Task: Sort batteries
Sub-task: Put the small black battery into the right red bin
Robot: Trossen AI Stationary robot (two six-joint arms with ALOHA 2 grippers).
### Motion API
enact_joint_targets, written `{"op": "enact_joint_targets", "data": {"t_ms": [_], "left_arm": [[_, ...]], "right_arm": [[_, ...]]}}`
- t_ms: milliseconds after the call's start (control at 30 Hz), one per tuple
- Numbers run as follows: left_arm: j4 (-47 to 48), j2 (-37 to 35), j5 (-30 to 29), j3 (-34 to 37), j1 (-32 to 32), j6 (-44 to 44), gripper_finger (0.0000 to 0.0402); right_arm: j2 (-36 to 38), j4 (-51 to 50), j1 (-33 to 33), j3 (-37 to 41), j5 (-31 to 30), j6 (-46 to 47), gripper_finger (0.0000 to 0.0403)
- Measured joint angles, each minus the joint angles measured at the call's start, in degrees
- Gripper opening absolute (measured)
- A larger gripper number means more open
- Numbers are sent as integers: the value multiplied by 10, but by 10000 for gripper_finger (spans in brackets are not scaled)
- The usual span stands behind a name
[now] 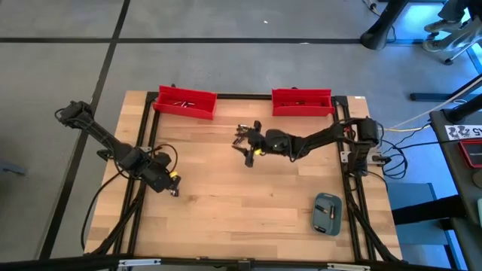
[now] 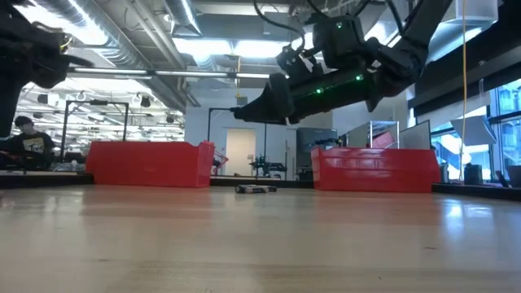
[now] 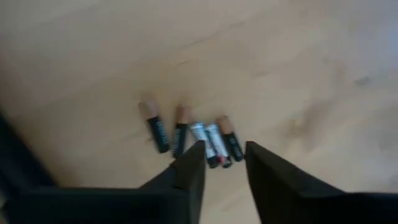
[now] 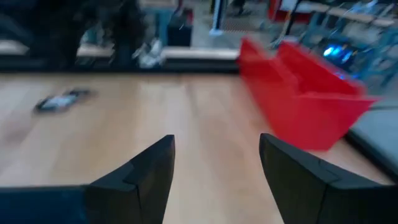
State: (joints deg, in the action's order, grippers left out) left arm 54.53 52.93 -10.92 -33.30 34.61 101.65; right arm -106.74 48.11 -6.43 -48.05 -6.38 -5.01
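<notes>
Several batteries (image 3: 193, 137), dark cells with copper or silver ends, lie side by side on the wood. My left gripper (image 3: 224, 152) hangs open above them near the table's left side (image 1: 173, 187), its fingertips over the row's near ends. Another small cluster of batteries (image 1: 241, 134) lies mid-table toward the far edge, also seen in the low view (image 2: 255, 189). My right gripper (image 1: 250, 147) is open (image 4: 214, 162), raised well above the table (image 2: 244, 110) beside that cluster.
Two red bins stand along the far edge, one left (image 1: 185, 102) and one right (image 1: 301, 102). A grey-blue case (image 1: 327, 213) lies near the table's right near corner. Bare wood stretches across the table's middle and near side. A person (image 2: 24, 142) sits in the room beyond.
</notes>
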Motion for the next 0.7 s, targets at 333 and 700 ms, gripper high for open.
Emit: {"op": "enact_joint_targets", "data": {"t_ms": [333,700], "left_arm": [[41,5,57,2,0,150,188],[-2,81,52,55,0,181,125]], "right_arm": [[2,9,-83,0,113,2,234],[2,2,-89,0,184,7,234]]}}
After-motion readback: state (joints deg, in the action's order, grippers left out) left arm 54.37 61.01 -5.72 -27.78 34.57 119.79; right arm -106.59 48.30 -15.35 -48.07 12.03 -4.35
